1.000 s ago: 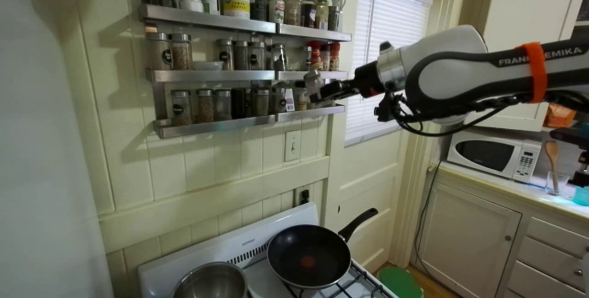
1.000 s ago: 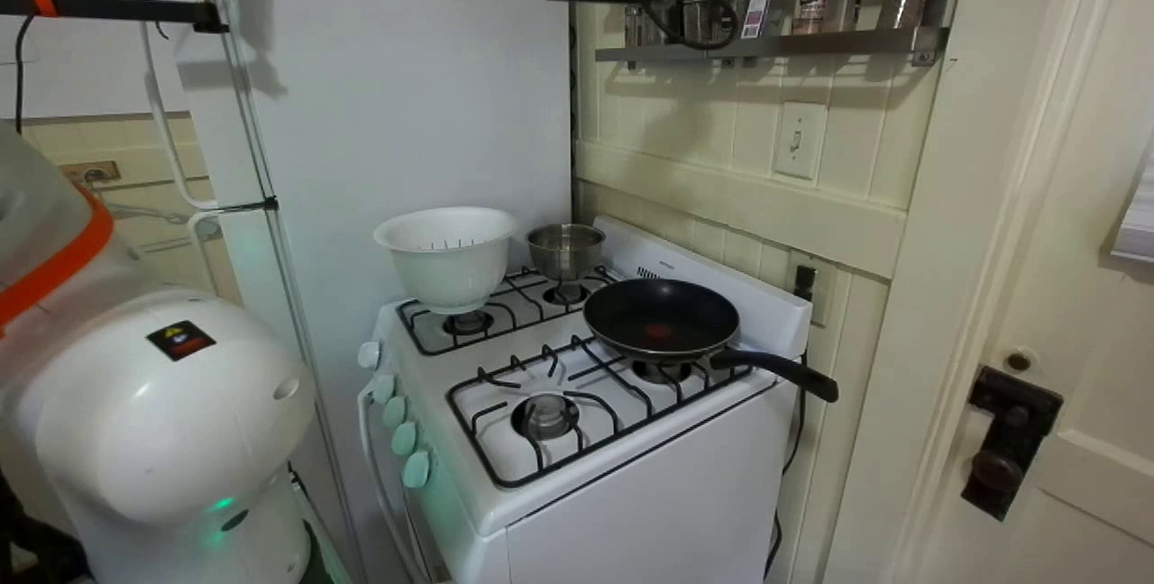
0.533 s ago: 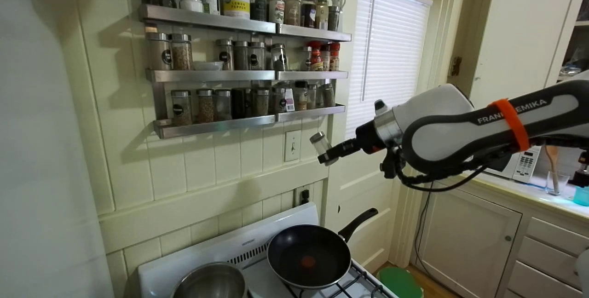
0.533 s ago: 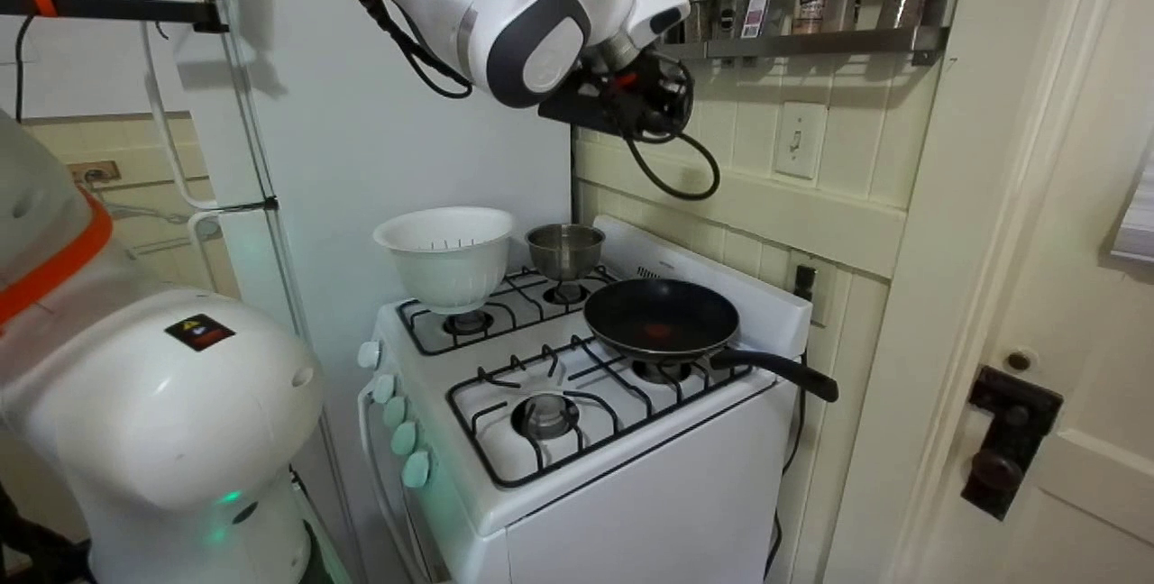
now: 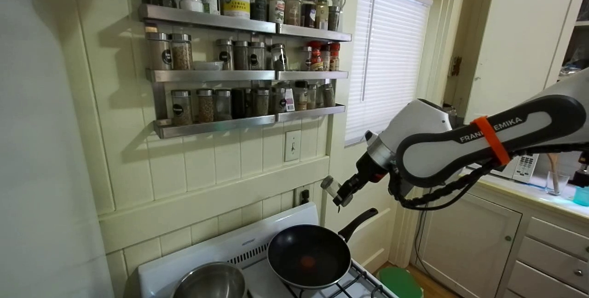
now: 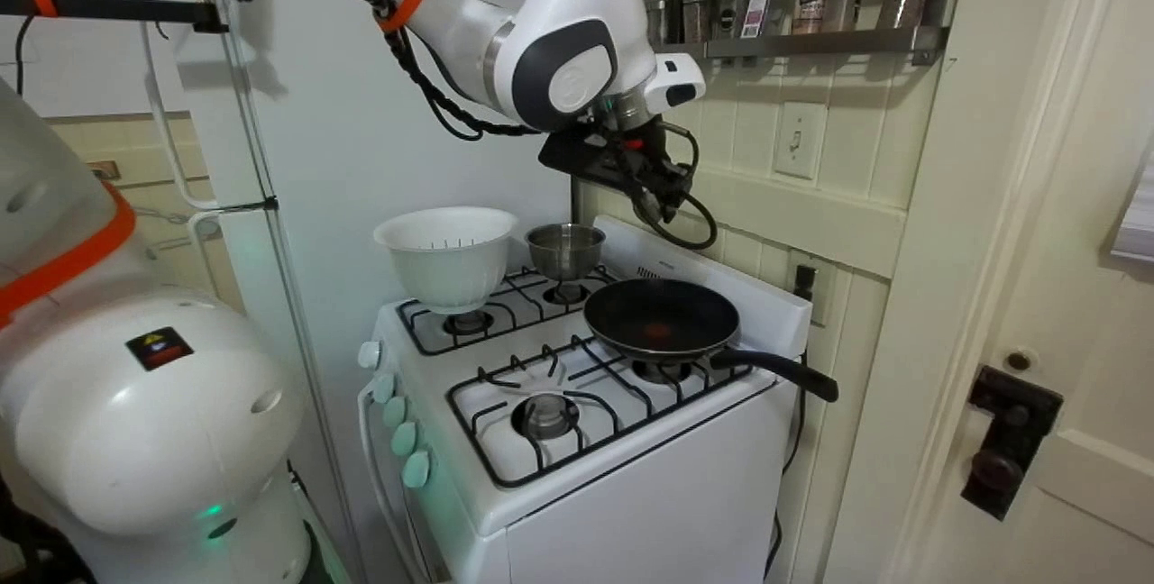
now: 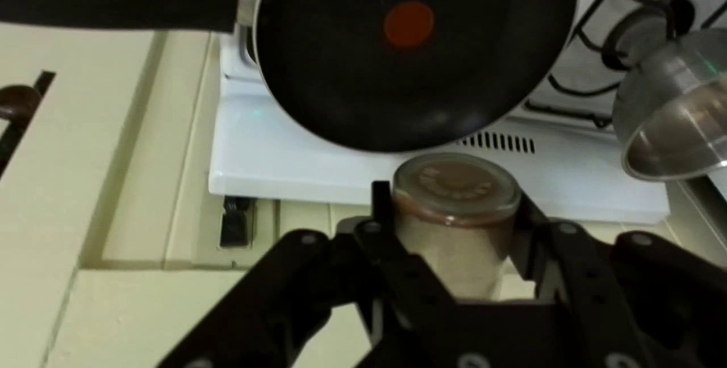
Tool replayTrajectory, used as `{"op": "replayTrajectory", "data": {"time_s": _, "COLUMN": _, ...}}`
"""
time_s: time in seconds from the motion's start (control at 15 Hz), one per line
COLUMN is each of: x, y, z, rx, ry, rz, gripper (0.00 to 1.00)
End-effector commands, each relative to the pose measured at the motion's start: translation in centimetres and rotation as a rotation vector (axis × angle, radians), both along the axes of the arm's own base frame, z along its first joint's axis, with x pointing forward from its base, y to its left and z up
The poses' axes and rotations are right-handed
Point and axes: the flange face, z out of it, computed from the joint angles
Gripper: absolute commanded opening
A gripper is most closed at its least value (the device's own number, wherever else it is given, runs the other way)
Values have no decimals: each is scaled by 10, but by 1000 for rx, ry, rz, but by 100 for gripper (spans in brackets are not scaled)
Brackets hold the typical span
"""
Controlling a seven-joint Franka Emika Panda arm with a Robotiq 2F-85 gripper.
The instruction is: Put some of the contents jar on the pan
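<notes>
The pan (image 5: pixel 309 261), round and black with a red centre spot, sits on the back burner. Its long handle points toward the door side. It also shows in an exterior view (image 6: pixel 663 318) and the wrist view (image 7: pixel 414 90). My gripper (image 5: pixel 340 195) is shut on a small glass jar (image 5: pixel 330 184), held tilted above the pan's handle side. In the wrist view, the fingers (image 7: pixel 454 206) clasp the jar (image 7: pixel 454 226) near its base, with a brown layer of contents there. I cannot tell whether its other end has a lid. The jar is hidden behind the gripper (image 6: pixel 663 205) in an exterior view.
A steel pot (image 6: pixel 565 250) and a white colander (image 6: pixel 446 264) stand on the stove (image 6: pixel 478 512) beside the fridge. Metal wall shelves (image 5: pixel 216 127) with several spice jars hang above the stove. The stove's back panel (image 7: pixel 295 169) rises behind the pan.
The arm has come down and away from the shelves with the jar in its grip. The gripper now points more steeply down, nearer the pan. The pan has not moved.
</notes>
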Motion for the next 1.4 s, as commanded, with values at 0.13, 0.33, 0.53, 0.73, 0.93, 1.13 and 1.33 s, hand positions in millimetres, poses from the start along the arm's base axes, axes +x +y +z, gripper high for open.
{"op": "replayTrajectory", "data": {"time_s": 0.13, "x": 14, "y": 18, "z": 2, "rx": -78, "ry": 285, "rz": -33, "gripper": 23}}
{"op": "replayTrajectory", "data": {"time_s": 0.33, "x": 25, "y": 36, "z": 11, "rx": -110, "ry": 396, "rz": -64, "gripper": 23}}
{"op": "replayTrajectory", "data": {"time_s": 0.53, "x": 39, "y": 46, "z": 21, "rx": -126, "ry": 538, "rz": -150, "gripper": 23}}
{"op": "replayTrajectory", "data": {"time_s": 0.73, "x": 50, "y": 52, "z": 26, "rx": -114, "ry": 687, "rz": -210, "gripper": 23}}
{"op": "replayTrajectory", "data": {"time_s": 0.93, "x": 62, "y": 49, "z": 25, "rx": -85, "ry": 831, "rz": -265, "gripper": 23}}
{"op": "replayTrajectory", "data": {"time_s": 1.13, "x": 77, "y": 45, "z": 22, "rx": -77, "ry": 837, "rz": -317, "gripper": 23}}
{"op": "replayTrajectory", "data": {"time_s": 1.33, "x": 96, "y": 47, "z": 23, "rx": -100, "ry": 668, "rz": -280, "gripper": 23}}
